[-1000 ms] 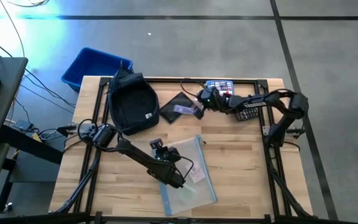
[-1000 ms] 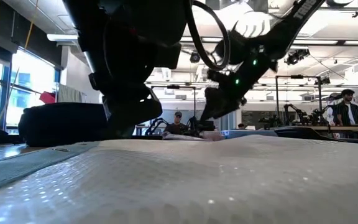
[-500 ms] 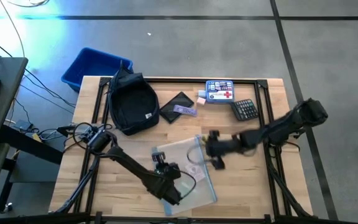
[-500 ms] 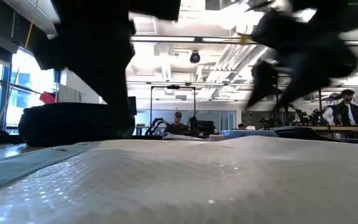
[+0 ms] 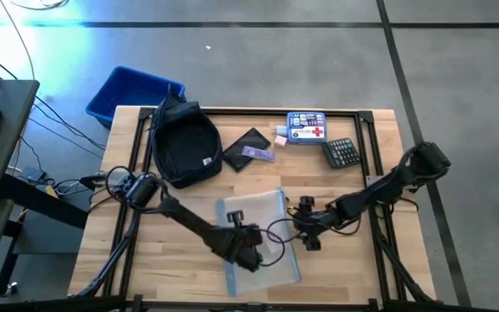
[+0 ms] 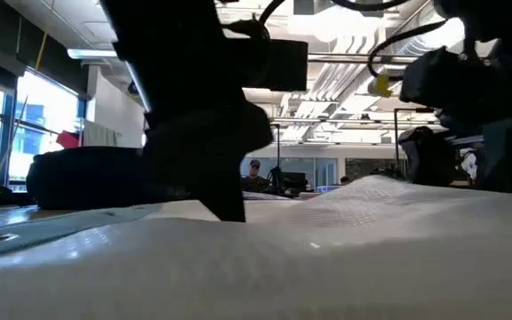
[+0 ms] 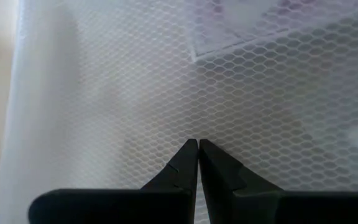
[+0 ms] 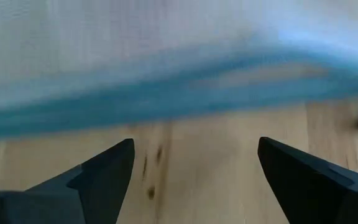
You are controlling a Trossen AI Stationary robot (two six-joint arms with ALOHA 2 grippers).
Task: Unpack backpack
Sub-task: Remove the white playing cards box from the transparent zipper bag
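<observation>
The dark navy backpack (image 5: 183,146) lies flat at the table's far left, untouched. A clear mesh pouch with blue edges (image 5: 262,227) lies flat on the table's near middle. My left gripper (image 5: 249,254) is shut, its tips down on the pouch's mesh face (image 7: 197,144). My right gripper (image 5: 306,232) hangs open just right of the pouch. In the right wrist view (image 8: 194,144) its fingers spread over bare wood, and the pouch's blue edge (image 8: 166,93) lies ahead of them. My left gripper has its shut fingertips (image 7: 191,152) down on the pouch's mesh face (image 7: 166,112), toward its near end, coming from above. The pouch lies flat on the table beneath them. Whether any mesh is caught between the tips, I cannot tell.
Along the far edge lie a flat black case (image 5: 248,147), a blue-and-white first-aid box (image 5: 306,126) and a calculator (image 5: 343,152). A bright blue bin (image 5: 132,91) stands off the far left corner. Bare wood shows at the near left and near right.
My right gripper has swung from beside the first-aid box at the far edge toward the near edge, down to the pouch's right edge. My left gripper has stayed over the pouch's near part, shifting only slightly.
</observation>
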